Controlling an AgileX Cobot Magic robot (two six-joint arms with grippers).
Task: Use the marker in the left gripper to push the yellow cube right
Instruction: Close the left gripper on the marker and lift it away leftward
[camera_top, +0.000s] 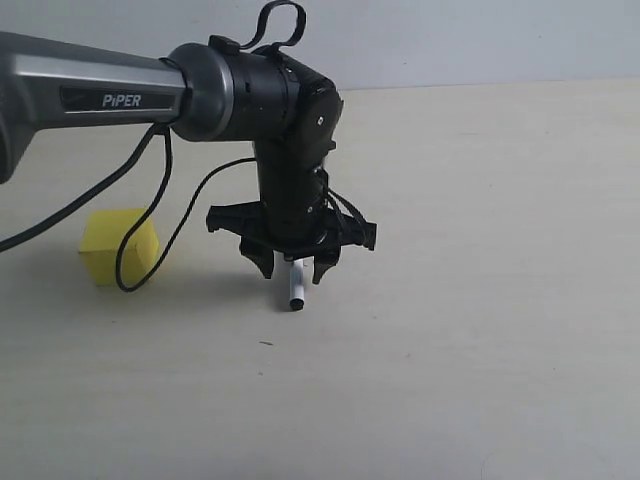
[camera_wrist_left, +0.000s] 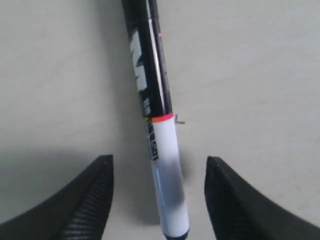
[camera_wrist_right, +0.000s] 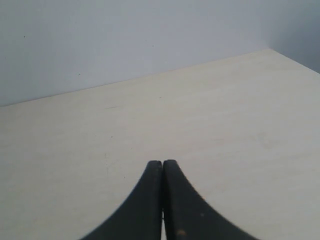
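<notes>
The yellow cube sits on the table at the left, with a black cable loop hanging across its right side. My left gripper points down at the table to the cube's right, well apart from it. It is open, and its two fingers stand wide on either side of the marker with a gap on each side. The marker seems to lie loose on the table, its white barrel and dark end tip showing below the fingers. My right gripper is shut on nothing and appears only in its own wrist view.
The pale table stretches to the right of the left gripper, and a white wall backs it. The grey arm marked PiPER reaches in from the upper left, with cables drooping toward the cube.
</notes>
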